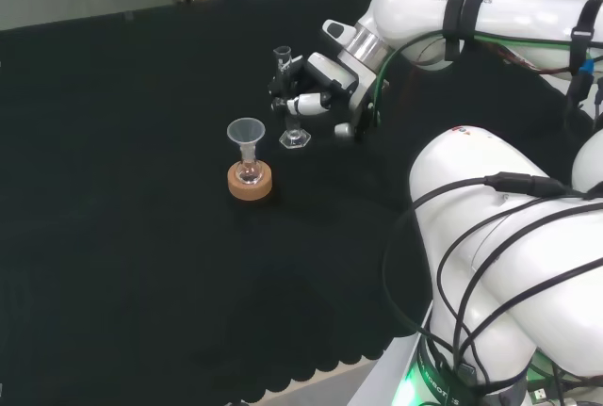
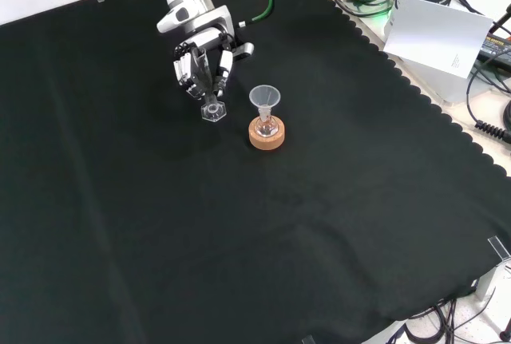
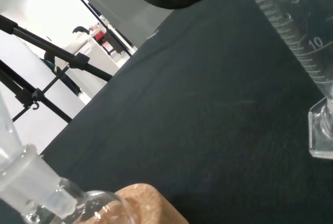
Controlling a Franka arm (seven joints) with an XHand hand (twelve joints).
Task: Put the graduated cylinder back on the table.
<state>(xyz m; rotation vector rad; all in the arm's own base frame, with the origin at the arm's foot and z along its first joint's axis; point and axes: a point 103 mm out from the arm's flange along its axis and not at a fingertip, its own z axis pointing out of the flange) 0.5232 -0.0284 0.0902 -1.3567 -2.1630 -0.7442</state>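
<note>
Lab: glass graduated cylinder (image 1: pixel 290 95), funnel (image 1: pixel 246 132), flask on cork ring (image 1: pixel 251 183), black-cloth bench (image 2: pixel 239 240).

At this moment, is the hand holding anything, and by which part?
Yes: the hand is curled round the graduated cylinder, gripping its tube about midway, above the hexagonal base.

In the front view the hand (image 2: pixel 204 65) hides part of the graduated cylinder (image 2: pixel 213 109), leaving its base and some of its tube showing.
</note>
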